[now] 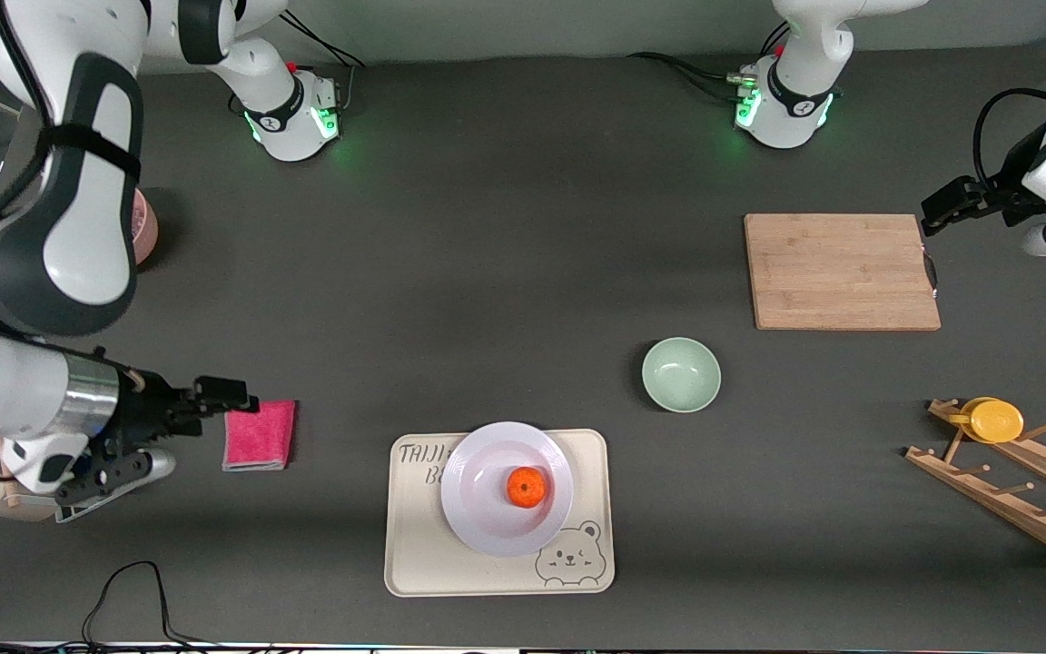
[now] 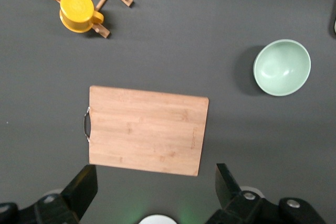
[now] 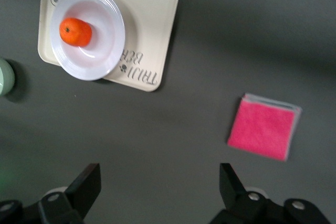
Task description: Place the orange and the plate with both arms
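Note:
The orange [image 1: 527,488] lies in the pale lavender plate [image 1: 478,454], and the plate sits on a cream bear tray [image 1: 423,554] near the front camera. The right wrist view shows the orange [image 3: 75,31], the plate [image 3: 107,43] and the tray [image 3: 152,24]. My right gripper [image 1: 201,427] is open and empty, up over the table at the right arm's end, beside a pink cloth [image 1: 259,434]. It also shows in the right wrist view [image 3: 160,182]. My left gripper [image 1: 950,204] is open and empty beside the cutting board's edge at the left arm's end. It also shows in the left wrist view [image 2: 155,187].
A wooden cutting board [image 1: 841,271] lies near the left arm's base. A mint-green bowl [image 1: 681,373] stands between it and the tray. A wooden rack [image 1: 1022,490] holds a yellow cup [image 1: 993,420]. A pinkish round object [image 1: 143,227] is partly hidden by the right arm.

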{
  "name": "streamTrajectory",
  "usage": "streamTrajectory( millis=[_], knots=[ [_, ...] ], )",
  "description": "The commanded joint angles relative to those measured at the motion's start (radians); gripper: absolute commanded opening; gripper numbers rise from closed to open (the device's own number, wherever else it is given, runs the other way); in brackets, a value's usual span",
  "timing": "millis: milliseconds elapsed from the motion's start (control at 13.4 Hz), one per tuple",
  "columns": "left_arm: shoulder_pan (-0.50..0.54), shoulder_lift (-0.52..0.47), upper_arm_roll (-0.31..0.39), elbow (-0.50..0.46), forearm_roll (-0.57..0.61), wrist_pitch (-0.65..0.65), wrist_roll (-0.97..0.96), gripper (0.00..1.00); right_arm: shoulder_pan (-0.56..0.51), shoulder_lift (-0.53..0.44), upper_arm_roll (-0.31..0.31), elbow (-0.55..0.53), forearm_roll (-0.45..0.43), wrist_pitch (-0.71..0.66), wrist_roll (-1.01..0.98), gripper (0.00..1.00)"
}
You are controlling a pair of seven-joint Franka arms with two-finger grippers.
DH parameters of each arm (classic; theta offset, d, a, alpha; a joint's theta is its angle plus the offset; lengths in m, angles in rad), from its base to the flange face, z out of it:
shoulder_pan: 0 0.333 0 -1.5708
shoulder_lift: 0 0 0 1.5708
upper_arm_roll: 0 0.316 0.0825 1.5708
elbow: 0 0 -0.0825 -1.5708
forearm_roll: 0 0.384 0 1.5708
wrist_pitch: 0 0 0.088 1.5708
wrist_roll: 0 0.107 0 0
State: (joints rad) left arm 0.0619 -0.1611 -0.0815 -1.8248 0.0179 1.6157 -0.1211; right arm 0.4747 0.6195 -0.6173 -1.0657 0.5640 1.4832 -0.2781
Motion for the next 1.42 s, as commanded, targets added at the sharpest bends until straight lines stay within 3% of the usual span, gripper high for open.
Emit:
streamTrajectory(
  millis=[0, 224, 298, 373, 522, 745, 820, 1043, 1192, 1341],
  knots=[
    [-0.002, -0.08, 0.006, -0.099, -0.013, 0.059, 0.011, 1.0, -0.06, -0.17, 0.156, -0.123, -0.216, -0.032, 0.078, 1.0],
    [-0.002, -0.078, 0.008, -0.091, -0.007, 0.055, 0.017, 1.0, -0.27, -0.312, 0.513, -0.247, -0.473, -0.032, 0.212, 1.0],
    [-0.002, -0.078, 0.009, -0.087, -0.007, 0.047, 0.02, 1.0, -0.34, -0.363, 0.61, -0.293, -0.515, -0.028, 0.235, 1.0],
    [-0.004, -0.078, 0.009, -0.082, -0.007, 0.029, 0.02, 1.0, -0.388, -0.407, 0.666, -0.353, -0.533, -0.015, 0.241, 1.0],
    [-0.023, -0.078, 0.037, -0.071, -0.007, 0.013, 0.018, 1.0, -0.424, -0.501, 0.683, -0.48, -0.535, 0.053, 0.241, 1.0],
    [-0.063, -0.074, 0.06, -0.051, -0.004, -0.01, 0.017, 1.0, -0.491, -0.728, 0.732, -0.815, -0.535, 0.272, 0.241, 1.0],
    [-0.062, -0.071, 0.06, -0.05, -0.004, -0.01, 0.018, 1.0, -0.51, -0.775, 0.74, -0.882, -0.535, 0.305, 0.243, 1.0],
    [-0.056, -0.055, 0.055, -0.016, -0.004, -0.045, 0.014, 1.0, -0.536, -0.826, 0.742, -0.857, -0.535, 0.229, 0.243, 1.0],
    [-0.03, -0.038, 0.039, 0.01, -0.009, -0.069, 0.017, 1.0, -0.542, -0.828, 0.752, -0.777, -0.559, 0.157, 0.244, 1.0],
    [0.031, -0.032, -0.019, 0.022, -0.015, -0.083, 0.018, 1.0, -0.541, -0.796, 0.742, -0.722, -0.596, 0.137, 0.246, 1.0]
  ],
)
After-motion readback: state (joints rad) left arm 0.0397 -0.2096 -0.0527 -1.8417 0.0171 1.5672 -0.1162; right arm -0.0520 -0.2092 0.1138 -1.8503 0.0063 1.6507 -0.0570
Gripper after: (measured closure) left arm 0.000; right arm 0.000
